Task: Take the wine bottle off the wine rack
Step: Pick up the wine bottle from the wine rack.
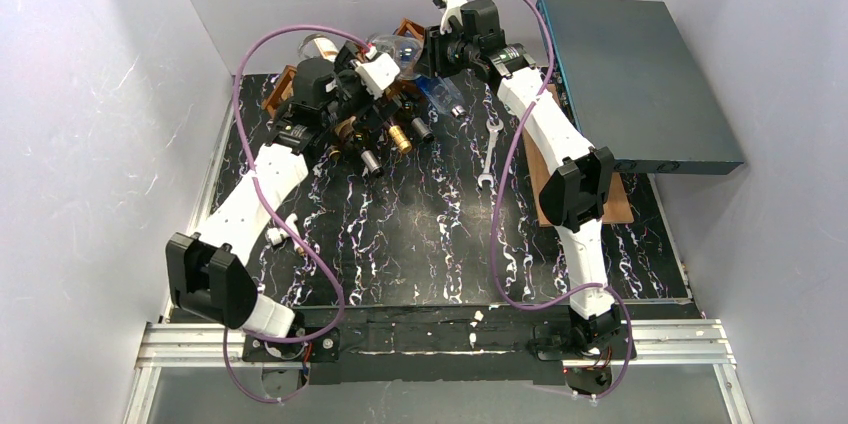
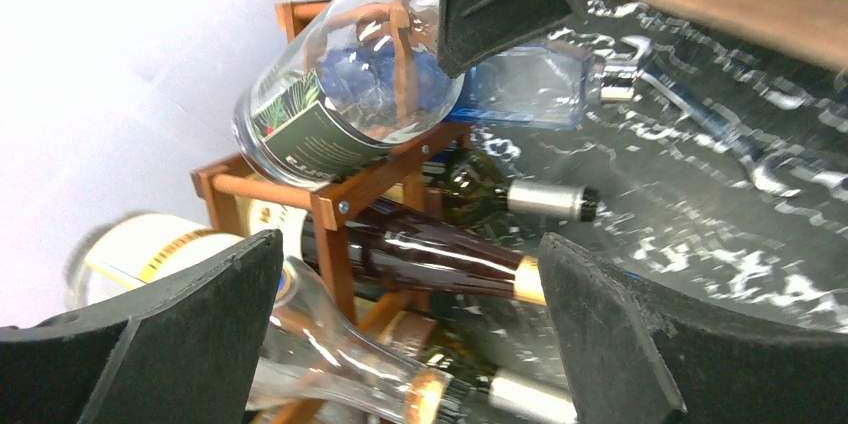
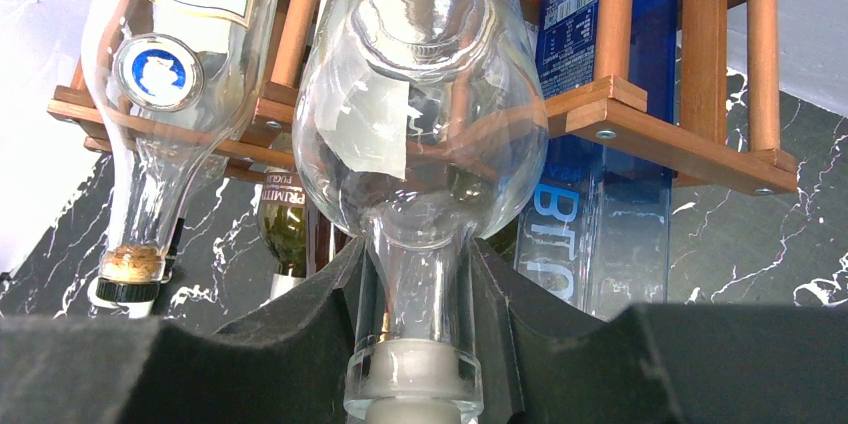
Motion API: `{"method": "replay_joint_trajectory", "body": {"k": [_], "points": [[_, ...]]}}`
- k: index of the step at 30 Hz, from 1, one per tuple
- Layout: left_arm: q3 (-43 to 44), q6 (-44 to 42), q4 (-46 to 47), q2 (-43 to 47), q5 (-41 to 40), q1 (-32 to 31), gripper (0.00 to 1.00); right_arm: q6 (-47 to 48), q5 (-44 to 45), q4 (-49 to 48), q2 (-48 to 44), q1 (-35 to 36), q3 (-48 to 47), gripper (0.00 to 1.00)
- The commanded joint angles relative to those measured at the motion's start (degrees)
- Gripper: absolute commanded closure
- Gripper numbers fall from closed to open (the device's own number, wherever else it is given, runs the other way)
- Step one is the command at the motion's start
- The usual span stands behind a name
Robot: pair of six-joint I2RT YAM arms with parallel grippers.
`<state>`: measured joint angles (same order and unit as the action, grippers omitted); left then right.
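Observation:
The reddish-brown wine rack (image 1: 400,109) stands at the back of the table and holds several bottles. It also shows in the left wrist view (image 2: 330,206) and the right wrist view (image 3: 660,134). My right gripper (image 3: 420,344) is shut on the neck of a round clear wine bottle (image 3: 420,94) lying in a top cell; the same bottle shows in the left wrist view (image 2: 340,104) and the top view (image 1: 392,48). My left gripper (image 2: 410,334) is open in front of the rack's lower bottles, around nothing, near a clear bottle neck (image 2: 350,354).
A blue square bottle (image 3: 600,204), a dark brown bottle (image 2: 430,249) and a clear labelled bottle (image 3: 165,74) lie in other cells. A wrench (image 1: 490,154) lies on the black marbled mat. A wooden board (image 1: 630,206) and a dark box (image 1: 640,84) sit at right.

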<state>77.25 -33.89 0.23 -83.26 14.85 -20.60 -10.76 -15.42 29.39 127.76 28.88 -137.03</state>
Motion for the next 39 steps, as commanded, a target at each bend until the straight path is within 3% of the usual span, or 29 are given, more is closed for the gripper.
{"method": "replay_joint_trajectory", "body": {"k": [1, 15, 32, 39], "points": [[0.82, -13.08, 3.4, -1.69, 5.94, 1.22, 0.02, -0.11, -1.59, -7.9, -3.4, 0.03, -4.2, 0.99], [12.86, -13.96, 3.99, -16.13, 16.94, 2.92, 0.02, -3.15, -4.4, -7.51, -2.15, 0.03, -7.37, 0.99], [19.79, -17.0, 6.7, -25.09, 17.37, 3.27, 0.02, -5.25, -8.03, -8.4, -1.17, -0.06, -7.11, 0.99], [20.89, -16.9, 7.33, -27.23, 18.41, 3.23, 0.06, -5.84, -9.52, -9.1, -1.01, 0.1, -6.65, 0.93]]}}
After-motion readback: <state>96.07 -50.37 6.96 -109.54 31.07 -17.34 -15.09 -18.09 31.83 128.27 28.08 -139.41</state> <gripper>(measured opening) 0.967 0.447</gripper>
